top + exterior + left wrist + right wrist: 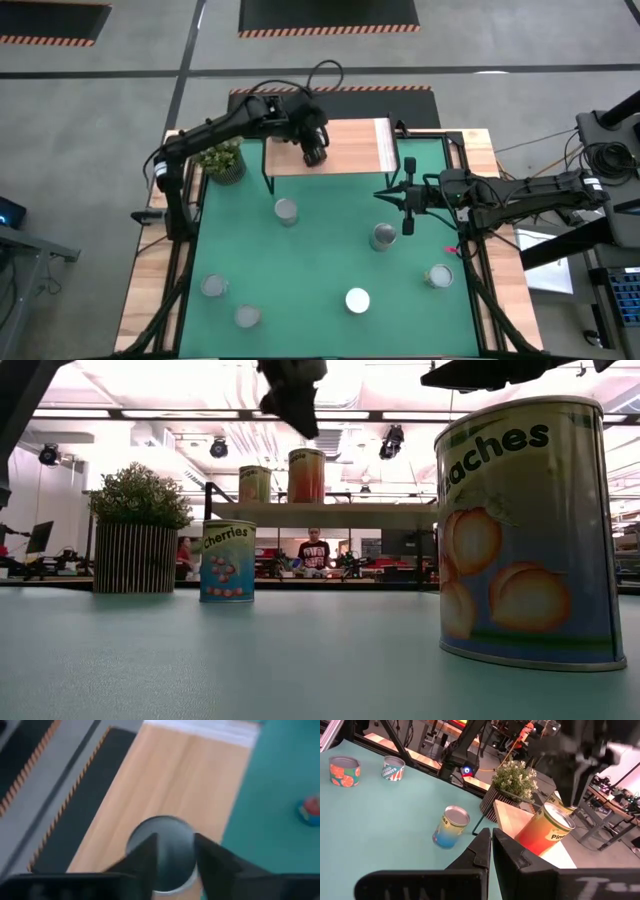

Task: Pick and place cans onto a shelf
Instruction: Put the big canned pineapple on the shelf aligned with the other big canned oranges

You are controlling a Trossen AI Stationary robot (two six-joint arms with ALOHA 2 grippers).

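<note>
Left gripper over the shelf, at roughly 12 o'clock on the table in the high view. From the left wrist camera its two fingers are over a silver-topped can standing on the wood board; the can top shows between and just beyond the fingertips. Fingers sit close to the can's rim, but contact cannot be confirmed, so whether they are clamped or merely near is unclear.

Low view: two cans on the shelf, a greenish one and an orange one, side by side, with the left gripper above the orange one.

Right gripper hovers over the green table at about 3 o'clock, fingers pressed together, holding nothing.

Loose cans on the table: one near centre-left, one at about 6 o'clock from the right gripper's tip, one toward the right edge, one white-topped at 6 o'clock, two at 7 o'clock.

Potted plant at the shelf's left end.
</note>
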